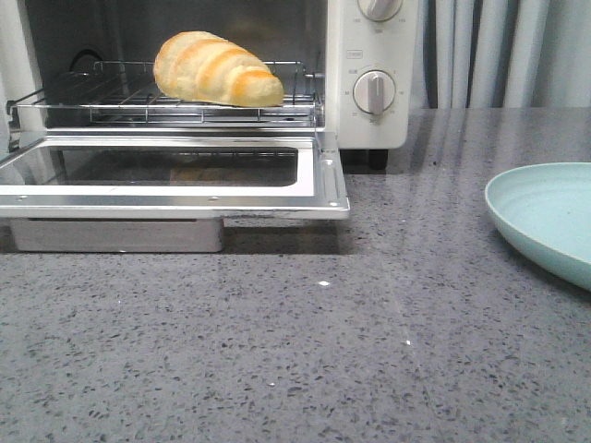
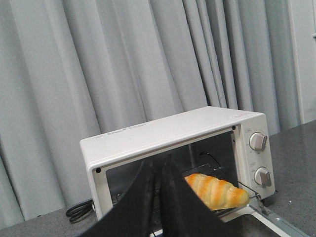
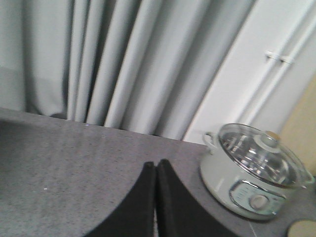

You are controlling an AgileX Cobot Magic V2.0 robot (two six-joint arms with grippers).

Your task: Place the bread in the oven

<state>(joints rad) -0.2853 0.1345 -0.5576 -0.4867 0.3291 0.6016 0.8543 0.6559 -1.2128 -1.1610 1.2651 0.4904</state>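
Bread (image 1: 217,70): lying on wire rack (image 1: 120,103) inside oven (image 2: 173,136), door (image 1: 175,175) down.
Left gripper (image 2: 159,165): jaws closed, empty.
Right gripper (image 3: 156,170): jaws closed, empty.

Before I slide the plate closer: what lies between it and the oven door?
Only bare grey countertop between the plate and the oven door, front view.

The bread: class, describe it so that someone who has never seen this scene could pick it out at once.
Find the white oven at the back left of the grey table, its glass door dropped open. Inside, on the wire rack, lies the bread. It is the only food in sight: a golden, ridged roll with a browner tapered end, unlike the bare pale-blue plate at the right.
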